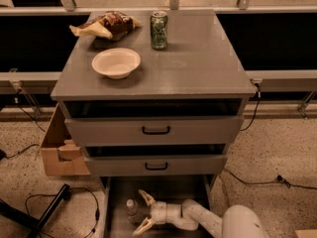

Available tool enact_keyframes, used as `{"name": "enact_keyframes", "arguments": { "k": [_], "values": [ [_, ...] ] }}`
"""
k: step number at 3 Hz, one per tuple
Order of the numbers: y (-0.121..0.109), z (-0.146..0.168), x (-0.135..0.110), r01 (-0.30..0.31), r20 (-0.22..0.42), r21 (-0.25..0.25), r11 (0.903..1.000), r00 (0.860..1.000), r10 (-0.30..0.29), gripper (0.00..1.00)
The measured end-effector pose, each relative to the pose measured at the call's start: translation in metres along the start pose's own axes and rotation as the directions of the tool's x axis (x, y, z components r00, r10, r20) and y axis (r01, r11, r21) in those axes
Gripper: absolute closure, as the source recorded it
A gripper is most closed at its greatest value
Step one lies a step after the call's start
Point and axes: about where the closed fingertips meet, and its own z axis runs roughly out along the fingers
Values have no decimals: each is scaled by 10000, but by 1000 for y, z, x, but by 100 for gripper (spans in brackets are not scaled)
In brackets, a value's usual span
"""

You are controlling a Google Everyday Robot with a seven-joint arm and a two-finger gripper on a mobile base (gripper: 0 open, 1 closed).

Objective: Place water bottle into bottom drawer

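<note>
The water bottle (132, 208), small and clear with a white cap, stands upright on the floor of the open bottom drawer (115, 218) at the frame's lower edge. My gripper (143, 213) reaches into that drawer from the right on a white arm. Its two pale fingers (147, 198) are spread wide, one behind and one in front of the bottle's right side, not closed on it. The green drink can (159, 30) stands on the cabinet top.
A pale bowl (116, 62) and a snack bag (107, 25) lie on the grey cabinet top. Two upper drawers with black handles (156, 130) sit slightly ajar above the bottom one. A cardboard box (59, 152) and cables lie on the floor to the left.
</note>
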Motion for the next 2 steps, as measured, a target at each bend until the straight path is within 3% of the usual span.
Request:
{"name": "enact_keyframes", "arguments": {
  "k": [1, 2],
  "values": [
    [-3, -42, -21, 634, -1313, 162, 9979, 9895, -607, 0],
    [-18, -105, -51, 1007, -2972, 944, 9904, 9523, -685, 0]
  ]
}}
